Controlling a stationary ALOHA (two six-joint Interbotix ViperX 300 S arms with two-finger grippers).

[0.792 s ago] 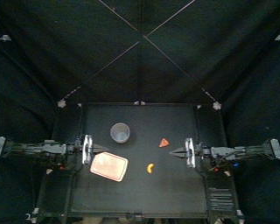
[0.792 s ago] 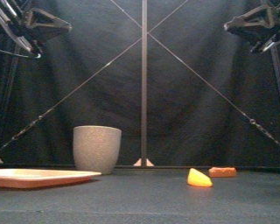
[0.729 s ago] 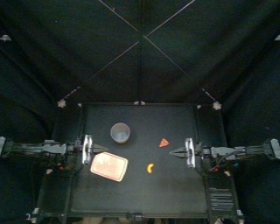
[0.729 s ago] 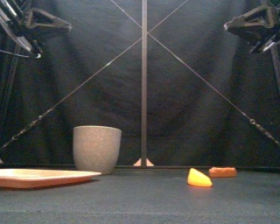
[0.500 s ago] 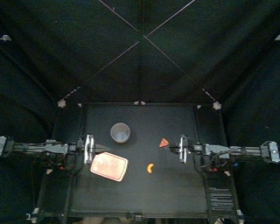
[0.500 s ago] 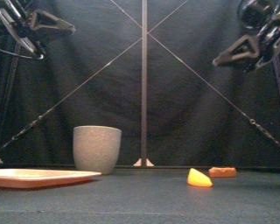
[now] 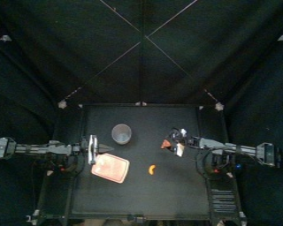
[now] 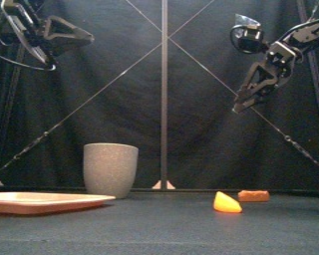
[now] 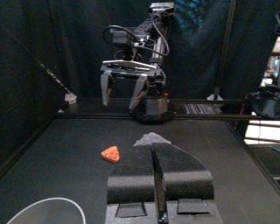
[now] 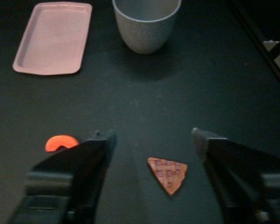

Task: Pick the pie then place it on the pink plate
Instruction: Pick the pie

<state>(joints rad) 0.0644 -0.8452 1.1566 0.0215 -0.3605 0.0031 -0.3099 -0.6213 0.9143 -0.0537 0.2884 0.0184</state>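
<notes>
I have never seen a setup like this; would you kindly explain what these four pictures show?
This is a robot with two black arms at a small black table, each arm ending in a two-jawed hand. One picture looks down from high above, one looks level across the table from its front edge, and the other two come from cameras on the wrists. On the table lie a flat pink tray, a tall grey speckled cup, a small orange toy and a reddish-brown wedge of toy pie. The right hand hovers open above the pie wedge and holds nothing. The left hand rests shut at the table's left side, also empty.
</notes>
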